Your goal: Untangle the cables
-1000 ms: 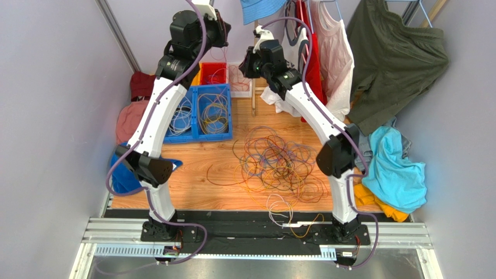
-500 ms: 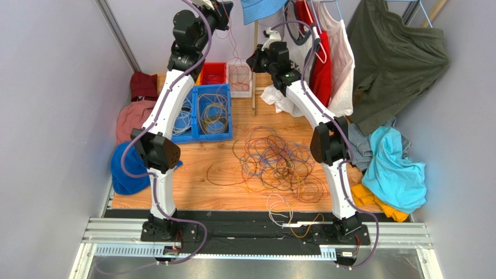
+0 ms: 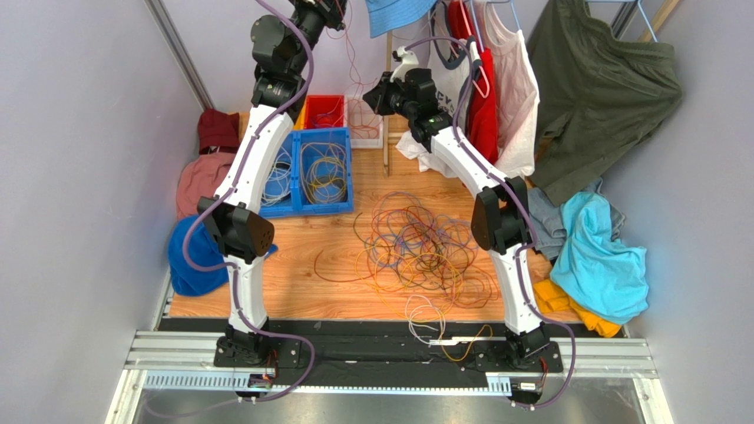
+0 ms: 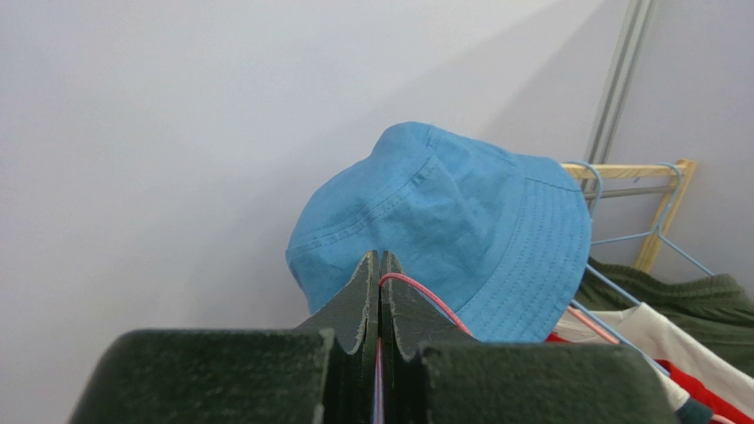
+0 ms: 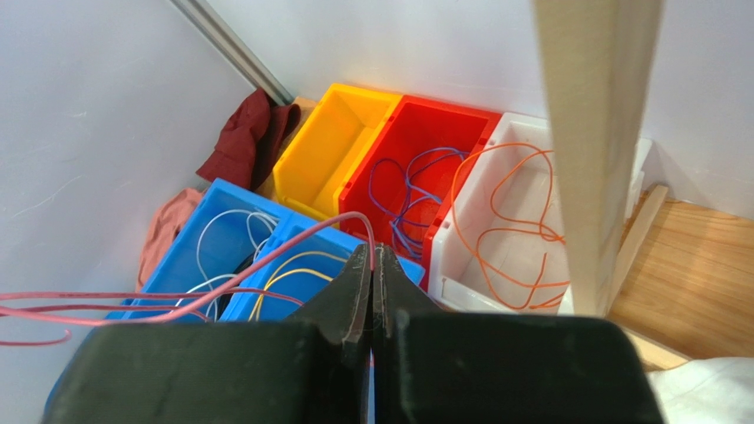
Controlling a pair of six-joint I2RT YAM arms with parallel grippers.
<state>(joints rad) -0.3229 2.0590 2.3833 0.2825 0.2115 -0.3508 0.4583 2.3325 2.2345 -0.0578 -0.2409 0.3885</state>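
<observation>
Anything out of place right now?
Yes: white and orange cables trail off the table's near edge onto the black rail. The left gripper and right gripper pinch a pink cable aloft.

The pink cable [image 4: 416, 287] vanished between the pressed jaws of the left gripper [image 4: 380, 265], its lower run hidden. Left of the jaws of the right gripper [image 5: 372, 256] it ran off-frame; to their right a wooden post [image 5: 591, 132] masked part of the white bin [image 5: 482, 265].

Tangled cables [image 3: 420, 249] — one loose heap
</observation>
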